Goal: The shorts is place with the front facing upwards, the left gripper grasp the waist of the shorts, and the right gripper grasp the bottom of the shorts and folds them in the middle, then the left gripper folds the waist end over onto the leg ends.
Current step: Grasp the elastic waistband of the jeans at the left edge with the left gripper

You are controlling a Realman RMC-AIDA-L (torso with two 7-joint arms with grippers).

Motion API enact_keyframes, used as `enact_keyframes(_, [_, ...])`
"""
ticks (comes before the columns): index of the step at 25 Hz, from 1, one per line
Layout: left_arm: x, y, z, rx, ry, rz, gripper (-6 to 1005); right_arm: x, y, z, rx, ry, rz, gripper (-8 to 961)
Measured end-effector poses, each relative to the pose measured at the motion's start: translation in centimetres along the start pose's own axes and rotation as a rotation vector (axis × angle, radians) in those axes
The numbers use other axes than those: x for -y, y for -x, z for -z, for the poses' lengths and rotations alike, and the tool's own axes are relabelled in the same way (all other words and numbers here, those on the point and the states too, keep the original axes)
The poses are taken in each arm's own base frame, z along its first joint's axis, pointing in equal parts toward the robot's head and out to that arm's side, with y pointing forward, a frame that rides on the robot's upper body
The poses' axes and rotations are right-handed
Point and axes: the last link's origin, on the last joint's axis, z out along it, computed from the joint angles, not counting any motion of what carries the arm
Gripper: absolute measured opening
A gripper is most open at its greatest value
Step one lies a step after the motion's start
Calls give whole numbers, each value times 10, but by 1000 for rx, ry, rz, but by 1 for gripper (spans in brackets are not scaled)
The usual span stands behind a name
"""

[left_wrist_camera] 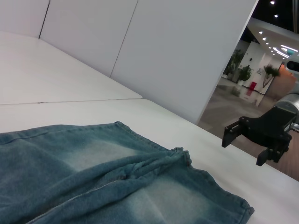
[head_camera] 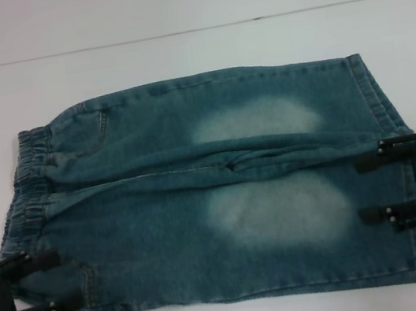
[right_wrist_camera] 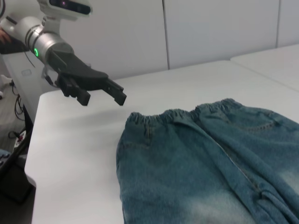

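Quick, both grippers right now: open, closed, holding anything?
Left gripper: open, above the waist corner of the shorts, holding nothing.
Right gripper: open, over the leg hems, holding nothing.

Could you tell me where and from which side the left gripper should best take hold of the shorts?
Probably the gathered elastic waist, entered from the robot's left. The shorts lie flat with that ruffled edge facing the open left gripper, giving its fingers a thick, bunched rim to pinch.
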Motion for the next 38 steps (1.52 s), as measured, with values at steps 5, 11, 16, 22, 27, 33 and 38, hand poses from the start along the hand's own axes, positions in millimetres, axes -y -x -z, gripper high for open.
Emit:
enact_keyframes(5, [0, 0, -1, 1, 0, 1, 870, 1, 0, -4, -17, 4, -2, 790])
enact_keyframes(11, [1, 1, -1, 2, -5, 2, 866, 1, 0, -4, -17, 5, -1, 790])
enact_keyframes(16, [3, 0, -1, 5, -17, 15, 862, 0, 1, -5, -13, 9, 2, 789])
enact_keyframes(22, [16, -7, 4, 38, -94, 48, 857, 1, 2, -3, -6, 2, 3, 789])
enact_keyframes(27, [30, -19, 14, 90, -191, 93, 853, 2, 4, -3, -2, 3, 6, 789])
enact_keyframes(33, [42, -33, 21, 228, -291, 142, 849, 1, 5, -5, 1, 10, 8, 790])
enact_keyframes(38, [50, -38, 23, 310, -359, 190, 845, 2, 6, -5, 4, 9, 6, 789])
